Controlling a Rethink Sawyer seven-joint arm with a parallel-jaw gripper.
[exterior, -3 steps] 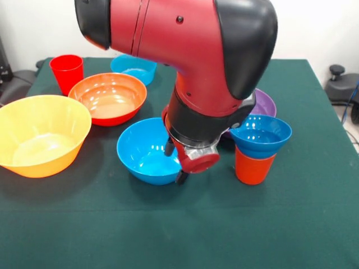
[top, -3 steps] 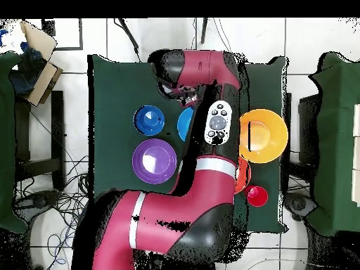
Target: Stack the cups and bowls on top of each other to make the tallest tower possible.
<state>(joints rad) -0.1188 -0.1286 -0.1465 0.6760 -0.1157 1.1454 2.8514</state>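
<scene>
Red and black Sawyer arm (exterior, -3 steps: 190, 50) comes down over the middle of the green cloth table (exterior, -3 steps: 291, 224); its gripper (exterior, -3 steps: 175, 162) sits at the near right rim of the medium blue glossy plastic bowl (exterior, -3 steps: 147, 150). Two dark finger tips show, one over the bowl's inside and one just outside the bowl's rim, but the wrist blocks most of them, so cannot tell how wide the gripper is or whether it pinches the rim.

Relative to the gripper in the front view: just right of it, a small blue plastic bowl (exterior, -3 steps: 261, 134) sits upright on top of an upright orange plastic tumbler cup (exterior, -3 steps: 253, 167), a two-piece tower. Behind that, partly hidden by the arm, the wide purple plastic bowl (exterior, -3 steps: 265, 103). Up and left of the gripper, the large orange-red glossy bowl (exterior, -3 steps: 110, 98), upright, empty. Far left, the large yellow-orange plastic bowl (exterior, -3 steps: 40, 134), upright, near the table edge. Behind the orange-red bowl, the red plastic tumbler cup (exterior, -3 steps: 67, 72), upright, mouth up. Far back, just left of the arm, the small teal plastic bowl (exterior, -3 steps: 133, 68), partly hidden.

Overhead view: the arm covers the table centre; purple bowl (top, -3 steps: 154, 161), stacked blue bowl (top, -3 steps: 150, 120), yellow-orange bowl (top, -3 steps: 263, 135) and red cup (top, -3 steps: 256, 196) show clear of it.
</scene>
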